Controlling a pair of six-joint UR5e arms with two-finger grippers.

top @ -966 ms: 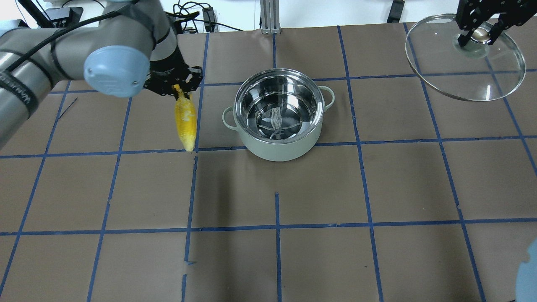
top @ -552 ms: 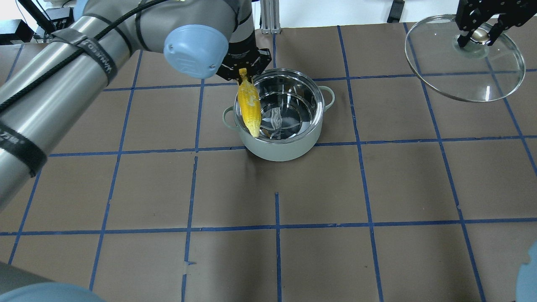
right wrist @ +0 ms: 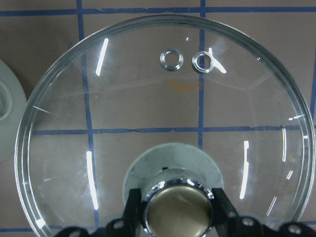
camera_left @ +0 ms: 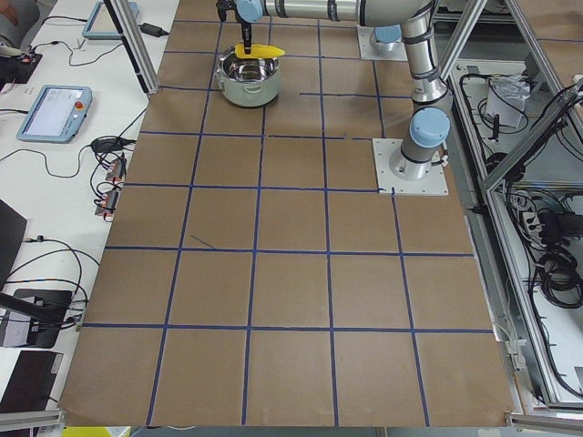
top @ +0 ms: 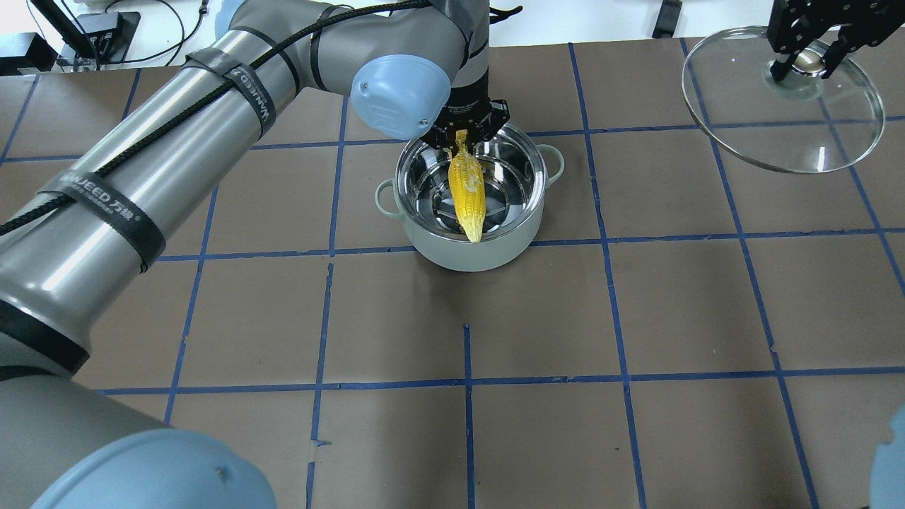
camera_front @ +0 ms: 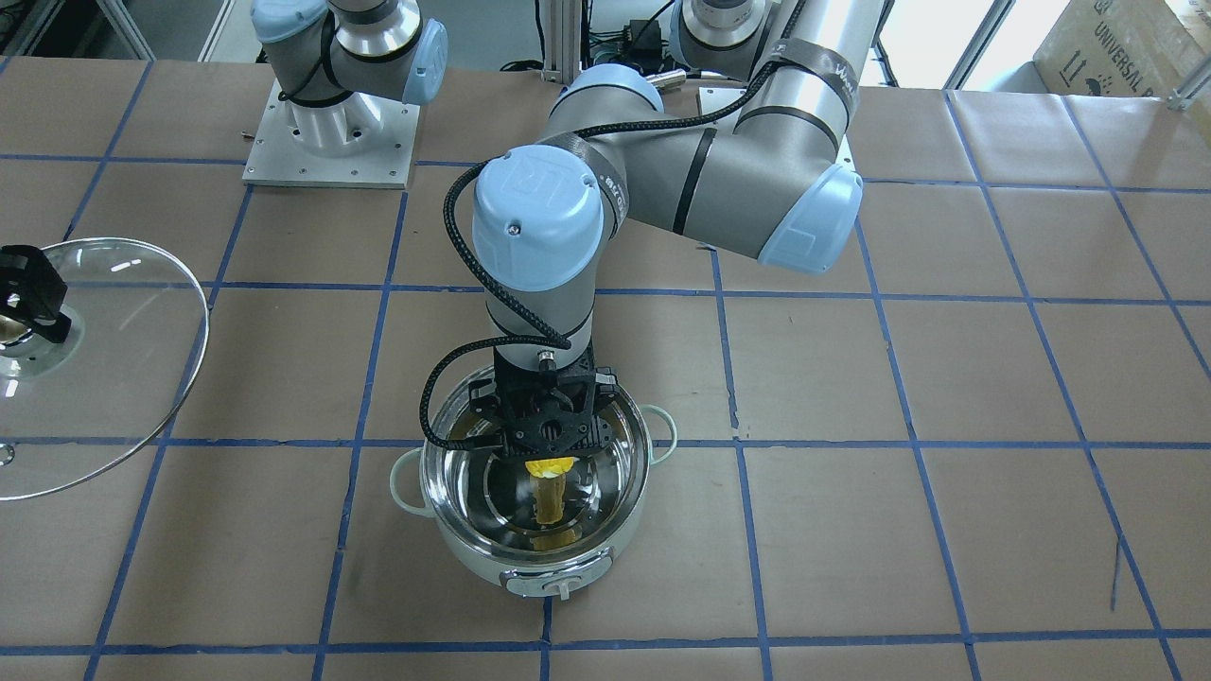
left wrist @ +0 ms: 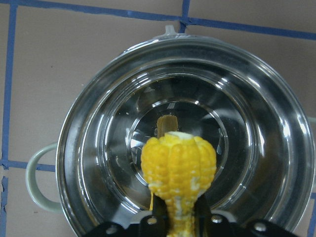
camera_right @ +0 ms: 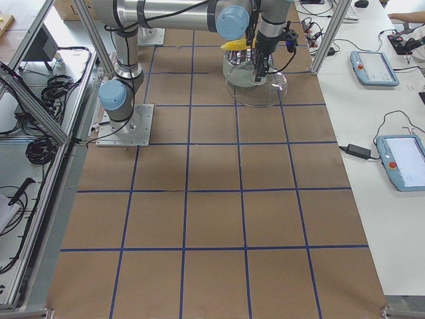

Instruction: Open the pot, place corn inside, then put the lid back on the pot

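**Left gripper** (top: 461, 138): clamped narrow on the stub end of the corn (top: 468, 194). Cob sticking out roughly level from the fingers, tapered tip to the side, over the open mouth of the pot (top: 488, 256) directly beneath. Gap between tip and steel floor not readable.

**Right gripper** (top: 806, 60): closed around the ball knob of the lid (top: 813, 138). Glass disc slung beneath it, apparently tilted, held up off the table, well apart from the pot.

**Hazards, as judged:**
- Release from too high: likely to bounce the cob or leave it leaning on the rim, blocking the lid's seat.
- Cob roughly as long as the bowl is wide: possible wedging upright unless kept flat.
- Slim hold on the stub: possible swing or slip.
- Round knob: possible lid rotation and an off-centre landing.
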